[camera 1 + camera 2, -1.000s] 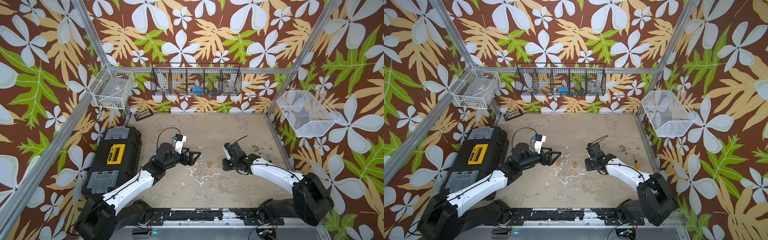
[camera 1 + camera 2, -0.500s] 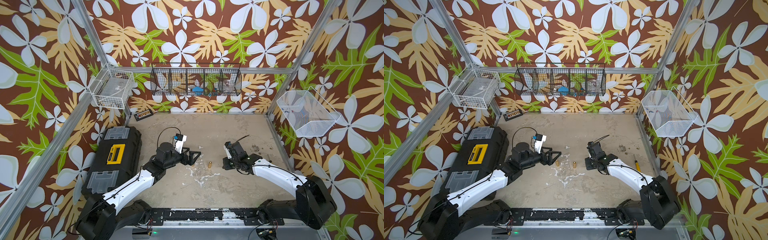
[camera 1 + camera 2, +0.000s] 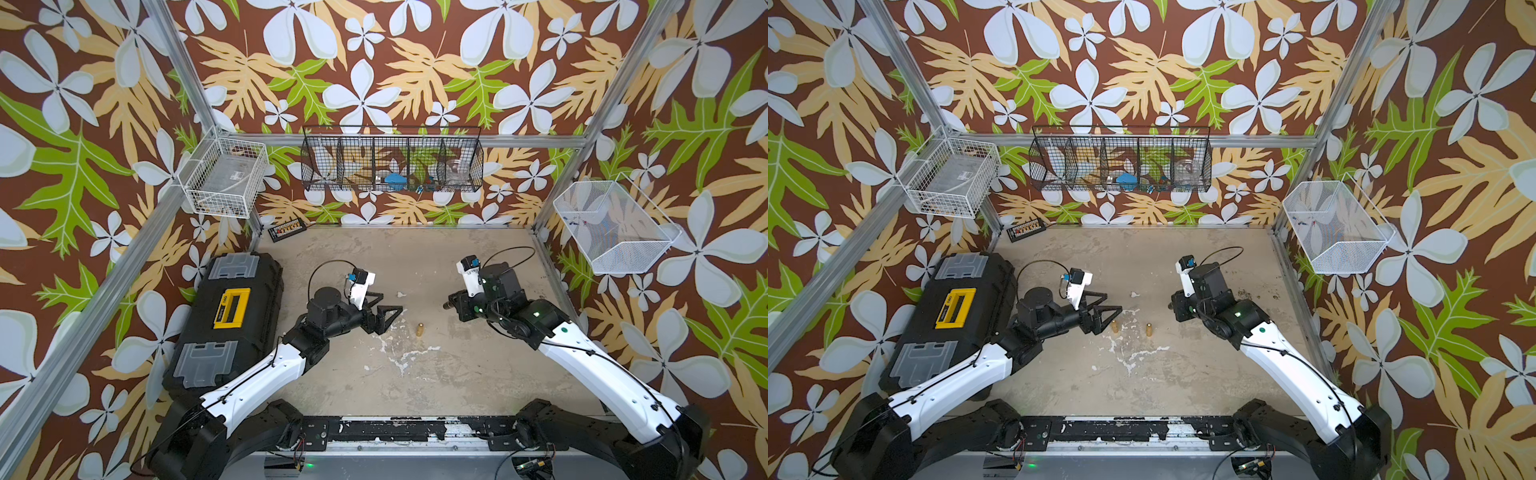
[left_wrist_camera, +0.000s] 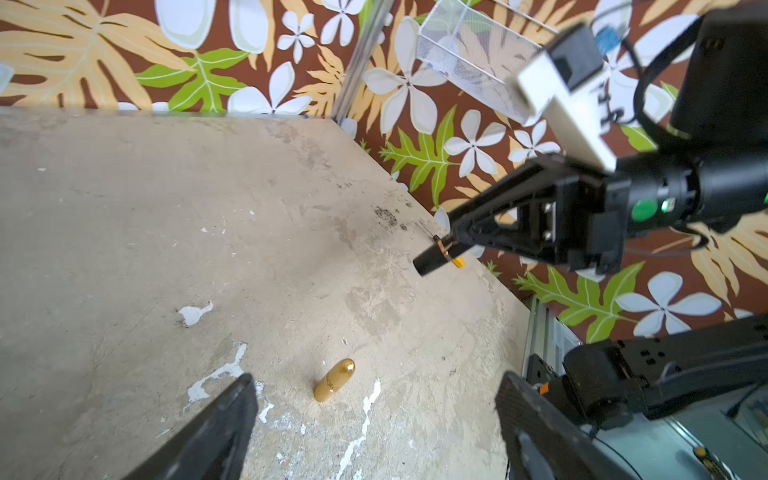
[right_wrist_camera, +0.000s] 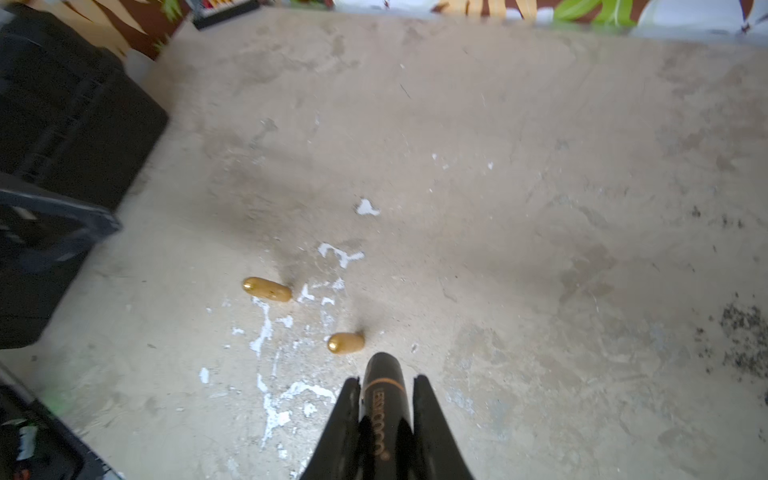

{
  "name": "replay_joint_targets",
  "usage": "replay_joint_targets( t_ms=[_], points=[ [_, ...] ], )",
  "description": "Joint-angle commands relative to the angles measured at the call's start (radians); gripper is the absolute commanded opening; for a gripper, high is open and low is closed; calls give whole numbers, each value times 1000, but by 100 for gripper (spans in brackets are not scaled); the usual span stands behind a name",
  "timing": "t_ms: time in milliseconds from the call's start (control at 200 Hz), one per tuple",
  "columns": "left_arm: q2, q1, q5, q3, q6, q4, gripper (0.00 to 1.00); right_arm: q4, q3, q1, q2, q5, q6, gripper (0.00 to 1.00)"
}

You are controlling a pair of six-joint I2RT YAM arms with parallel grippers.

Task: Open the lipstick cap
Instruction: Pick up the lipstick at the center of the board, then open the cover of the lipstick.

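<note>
Near edge first: two gold capsules (image 3: 1114,327) sit on the bench (image 3: 1142,386), one just beside the left jaws, the other (image 3: 1148,328) between the two arms. Neither is gripped, and I can't tell what they are. Left arm (image 3: 266,370): jaws wide, nothing in them, aimed across at the right arm. My read is they're staged to take the free end. Right arm (image 3: 582,353): jaws clamped narrow on the lipstick (image 5: 380,399), held clear of the bench, tilted down, rounded end poking out toward the left jaws. That makes sense: body pinned, cap end exposed for a straight pull. The lipstick is a slim black tube with a thin gold ring (image 4: 444,248) and gold lettering on the barrel inside the grip, which I can't read. The short section past the ring is probably the cap (image 5: 380,365); the seam looks closed, so it's not off yet. It's glossy and a small target, so slip risk. Further out are a black toolbox (image 3: 232,316) at left and a black wire basket (image 3: 392,166) on the far wall, neither involved.
</note>
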Motion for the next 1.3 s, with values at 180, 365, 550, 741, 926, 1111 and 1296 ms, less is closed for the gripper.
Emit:
replay_joint_targets(
  t_ms=[180,365,550,741,926,1111,1296],
  points=[
    [11,-8,74,-4,276,76,83,-62,137,2,34,-240,-47,15],
    [16,-9,113,-7,354,62,79,-68,171,3,53,-276,-54,15],
    [18,-9,94,2,382,62,80,-88,190,2,78,-285,-64,15],
    [36,-12,113,9,406,65,80,-97,209,8,96,-281,-70,14],
    [44,-22,91,15,468,60,78,-93,210,10,97,-291,-69,14],
    [60,-36,79,17,513,44,73,-80,207,18,109,-315,-69,13],
    [104,-105,7,66,553,45,73,-62,204,45,140,-361,-70,14]
  ],
)
